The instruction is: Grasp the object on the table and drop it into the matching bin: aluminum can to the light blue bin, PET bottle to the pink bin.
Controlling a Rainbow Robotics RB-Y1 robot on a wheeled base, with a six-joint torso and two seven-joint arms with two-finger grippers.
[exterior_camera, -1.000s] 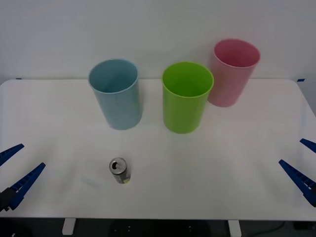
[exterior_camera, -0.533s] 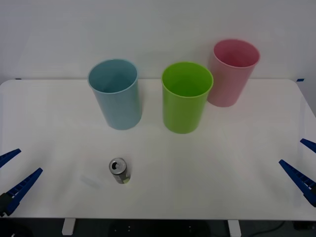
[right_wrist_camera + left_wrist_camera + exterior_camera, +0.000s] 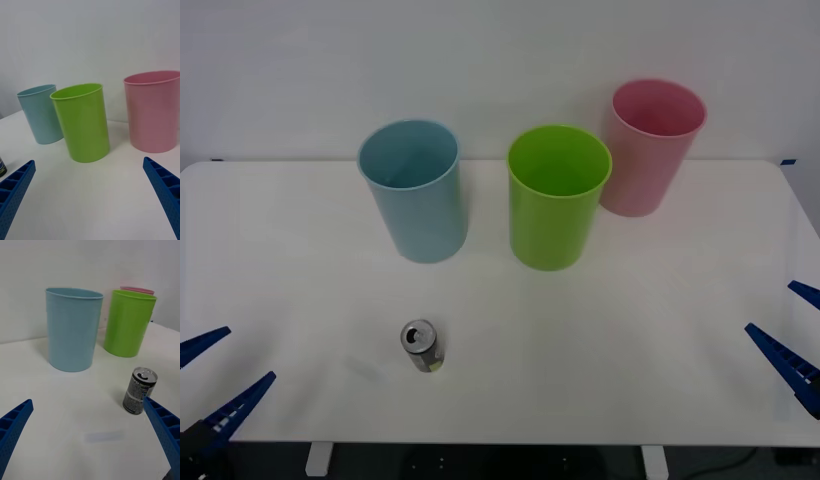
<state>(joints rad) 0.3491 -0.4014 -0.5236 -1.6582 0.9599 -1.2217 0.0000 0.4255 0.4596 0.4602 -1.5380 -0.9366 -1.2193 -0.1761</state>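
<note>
A small aluminum can [image 3: 421, 346] [image 3: 139, 390] with a silver top and dark body stands upright on the white table [image 3: 660, 330], near its front edge, left of centre. The light blue bin [image 3: 415, 189] [image 3: 73, 328] [image 3: 40, 113] stands behind it. The pink bin [image 3: 650, 145] [image 3: 153, 110] [image 3: 137, 290] is at the back right. My left gripper [image 3: 218, 378] [image 3: 90, 442] is open at the table's front left corner, well left of the can. At the front right edge my right gripper [image 3: 790, 330] [image 3: 90, 195] stands open, holding nothing.
A bright green bin [image 3: 558, 195] [image 3: 82, 122] [image 3: 128, 323] stands between the blue and pink bins. A plain white wall rises behind the table. Bare tabletop lies between the can and both grippers.
My left gripper has drifted lower and slightly back toward the table's front edge. The can, the bins and my right gripper have stayed put.
</note>
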